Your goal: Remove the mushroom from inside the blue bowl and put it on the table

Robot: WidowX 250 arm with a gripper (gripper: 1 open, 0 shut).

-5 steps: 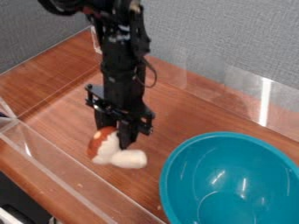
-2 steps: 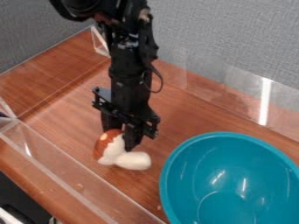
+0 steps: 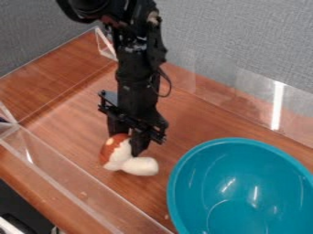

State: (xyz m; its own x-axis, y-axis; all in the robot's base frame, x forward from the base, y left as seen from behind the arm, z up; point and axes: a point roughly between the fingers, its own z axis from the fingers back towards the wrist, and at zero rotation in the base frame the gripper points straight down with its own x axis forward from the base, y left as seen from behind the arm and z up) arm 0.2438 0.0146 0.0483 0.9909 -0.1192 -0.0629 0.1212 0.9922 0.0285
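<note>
Under a grey, finely textured backdrop (image 3: pixel 232 37), a reddish-brown wood-grain desk (image 3: pixel 64 99), running back to a far corner at the upper left. Along its far side and its near left side, low clear acrylic walls (image 3: pixel 226 83), with a bright vertical streak of glare on the far one at the right. Down from the top edge, left of centre, a black robot arm (image 3: pixel 132 44), jointed and busy with small parts, with a thin cable looping out on its right side. In the lower right, a big round blue bowl (image 3: pixel 241 194), glossy inside, with small highlights on the smooth interior and the rim cut off by the picture's edge. At the arm's lower end, the black pincer (image 3: pixel 134 142), pointing down and clamped on the mushroom (image 3: pixel 135 166). Outside the bowl, to the left of its rim and apart from it, that same small toy: tilted over, orange-red cap with pale spots toward the left, partly hidden by the black tips, thick cream-white stem toward the lower right. Low over the desk or touching it; cannot tell which from this angle.
</note>
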